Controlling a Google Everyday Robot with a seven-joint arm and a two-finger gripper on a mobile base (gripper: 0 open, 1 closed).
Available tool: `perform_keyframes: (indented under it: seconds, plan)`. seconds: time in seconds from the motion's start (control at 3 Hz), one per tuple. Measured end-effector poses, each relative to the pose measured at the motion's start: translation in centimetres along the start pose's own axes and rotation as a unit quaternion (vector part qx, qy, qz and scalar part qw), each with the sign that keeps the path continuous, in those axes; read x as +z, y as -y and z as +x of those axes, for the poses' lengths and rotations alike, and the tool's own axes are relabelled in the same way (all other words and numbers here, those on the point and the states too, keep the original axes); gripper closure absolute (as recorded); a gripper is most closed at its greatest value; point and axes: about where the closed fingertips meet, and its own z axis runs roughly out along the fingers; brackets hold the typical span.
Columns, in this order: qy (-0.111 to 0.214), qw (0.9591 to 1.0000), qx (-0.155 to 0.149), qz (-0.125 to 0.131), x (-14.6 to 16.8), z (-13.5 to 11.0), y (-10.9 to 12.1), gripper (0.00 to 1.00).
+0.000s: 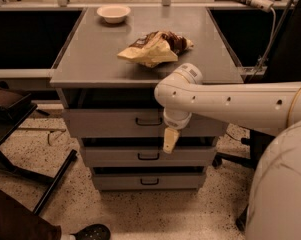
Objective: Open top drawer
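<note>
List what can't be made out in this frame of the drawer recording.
Inside of the top drawer: camera view, shadowed under the cabinet top.
Right end of its front: camera view, covered by the arm.
Whether the gripper, hanging below-right of the drawer's handle, touches anything: not decidable from this angle.
A shoe at lower left: cut by the bottom edge.

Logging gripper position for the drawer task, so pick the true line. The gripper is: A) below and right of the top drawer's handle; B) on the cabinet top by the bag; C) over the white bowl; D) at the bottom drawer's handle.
A: the gripper hangs just below and right of the handle of the top drawer.
</note>
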Motion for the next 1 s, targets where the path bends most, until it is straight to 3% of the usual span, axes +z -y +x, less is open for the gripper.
perform_keyframes:
  seconds: [0.33, 0.67, 1.0]
  plan:
    - [-0.029, 0.9991, -0.010, -0.028, -1.4, 1.2, -1.6, 0.00]
    - [-0.066, 0.9923, -0.030, -0.100, -5.7, 3.3, -5.1, 0.00]
    - [-0.120, 0.9775, -0.027, -0.171, -9.4, 7.3, -9.1, 0.00]
